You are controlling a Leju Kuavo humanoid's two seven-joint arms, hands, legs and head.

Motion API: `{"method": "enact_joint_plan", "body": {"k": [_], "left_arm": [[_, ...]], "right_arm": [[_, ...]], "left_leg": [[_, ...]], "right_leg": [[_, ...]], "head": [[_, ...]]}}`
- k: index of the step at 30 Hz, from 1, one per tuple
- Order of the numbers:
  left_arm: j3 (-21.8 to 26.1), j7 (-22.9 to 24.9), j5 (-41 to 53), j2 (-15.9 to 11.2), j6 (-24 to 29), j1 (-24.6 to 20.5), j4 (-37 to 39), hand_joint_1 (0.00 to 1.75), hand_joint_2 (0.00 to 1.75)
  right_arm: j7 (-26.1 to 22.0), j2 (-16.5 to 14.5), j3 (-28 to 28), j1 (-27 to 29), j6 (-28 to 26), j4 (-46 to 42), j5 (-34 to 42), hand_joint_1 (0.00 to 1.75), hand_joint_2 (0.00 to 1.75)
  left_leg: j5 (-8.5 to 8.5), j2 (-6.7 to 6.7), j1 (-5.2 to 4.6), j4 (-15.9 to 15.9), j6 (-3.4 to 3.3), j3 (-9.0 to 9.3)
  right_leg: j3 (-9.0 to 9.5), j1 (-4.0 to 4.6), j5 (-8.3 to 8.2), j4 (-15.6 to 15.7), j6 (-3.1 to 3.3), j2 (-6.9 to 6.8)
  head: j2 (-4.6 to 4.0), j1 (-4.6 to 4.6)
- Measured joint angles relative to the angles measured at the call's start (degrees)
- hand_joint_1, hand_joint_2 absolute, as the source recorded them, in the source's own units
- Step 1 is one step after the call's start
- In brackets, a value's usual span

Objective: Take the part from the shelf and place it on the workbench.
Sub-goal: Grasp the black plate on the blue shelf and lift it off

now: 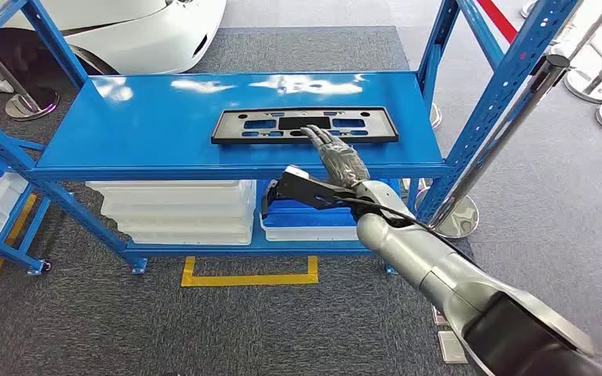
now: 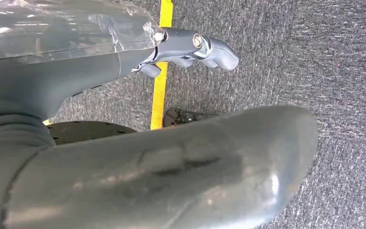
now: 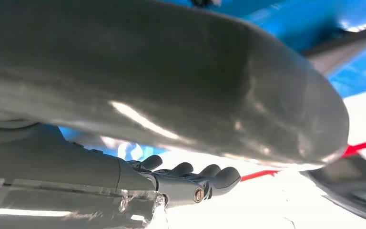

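part: flat black frame (image 1: 304, 125) lying lengthwise on the blue shelf top (image 1: 149, 117), toward the front-right, long edge roughly parallel to the shelf's front lip. Not lifted yet.
right hand: right hand (image 1: 335, 153) reaching in over the front lip, fingers stretched out with tips at the near edge of the part, middle section. Looks like contact or just short of it; can't tell which. Holding nothing, fingers spread in the right wrist view (image 3: 190, 179).
left hand: left hand (image 2: 186, 50) hanging over grey carpet (image 2: 290, 62) and a yellow floor stripe (image 2: 159, 90), fingers loosely curled but apart, nothing in them.
step: judging this as the approach/pre-grasp on the part.
risk 1: part is thin and sitting flush on the deck, so fingertips may be skating over the top or shoving it backward instead of getting under the edge.
risk 2: grasp point looks roughly centred along a long part, but it could still be tipping or twisting once lifted, maybe slipping out.
risk 3: blue upright (image 1: 509, 86) and the chrome stanchion pole (image 1: 502, 141) standing close on the arm's right; a long part swinging out could be clipping either.
risk 4: white trays (image 1: 180, 211) on the lower shelf sitting right below the forearm; dropping the wrist too low means hitting the front lip.
workbench: can't identify it here.
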State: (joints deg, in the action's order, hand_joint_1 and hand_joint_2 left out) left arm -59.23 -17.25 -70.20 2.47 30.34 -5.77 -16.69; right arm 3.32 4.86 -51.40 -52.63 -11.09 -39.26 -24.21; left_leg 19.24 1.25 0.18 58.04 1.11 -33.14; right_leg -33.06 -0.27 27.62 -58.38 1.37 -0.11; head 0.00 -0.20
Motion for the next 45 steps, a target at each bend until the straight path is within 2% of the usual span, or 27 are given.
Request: {"method": "enact_joint_plan", "body": {"k": [5, 11, 20, 45], "left_arm": [[-0.84, 0.01, -0.26, 0.17, 0.59, -0.16, 0.01, 0.0, 0.0], [-1.52, 0.2, -0.98, 0.38, 1.44, -0.27, 0.01, 0.0, 0.0], [-2.64, 0.86, -2.28, 0.42, 2.28, -0.28, 0.05, 0.0, 0.0], [-2.82, 3.36, -2.98, 0.58, 0.92, -0.29, 0.42, 0.0, 0.0]], "right_arm": [[1.03, -2.18, -2.64, -4.5, 3.04, -0.95, -5.79, 0.0, 0.0], [2.79, -5.02, -7.05, -9.66, 9.13, -0.42, -12.17, 0.0, 0.0], [5.9, -6.86, -13.11, -13.67, 18.04, 5.49, -18.39, 0.0, 0.0], [8.98, -7.75, -17.29, -15.41, 20.51, 12.62, -18.88, 0.0, 0.0]], "left_leg": [[-0.01, 0.04, 0.0, 0.0, 0.0, -0.01], [-0.01, 0.03, 0.0, 0.0, 0.0, -0.02], [-0.01, 0.03, 0.0, 0.01, 0.0, -0.02], [-0.01, 0.01, 0.0, 0.04, 0.0, -0.01]], "right_leg": [[0.0, 0.01, 0.0, 0.0, 0.0, -0.02], [-0.03, 0.03, 0.0, 0.01, 0.0, -0.01], [-0.02, 0.01, -0.01, 0.03, -0.01, -0.01], [-0.03, 0.02, -0.01, 0.04, 0.0, 0.01]], "head": [[0.0, 0.01], [0.0, 0.0], [0.0, 0.09], [0.0, 0.07]]}}
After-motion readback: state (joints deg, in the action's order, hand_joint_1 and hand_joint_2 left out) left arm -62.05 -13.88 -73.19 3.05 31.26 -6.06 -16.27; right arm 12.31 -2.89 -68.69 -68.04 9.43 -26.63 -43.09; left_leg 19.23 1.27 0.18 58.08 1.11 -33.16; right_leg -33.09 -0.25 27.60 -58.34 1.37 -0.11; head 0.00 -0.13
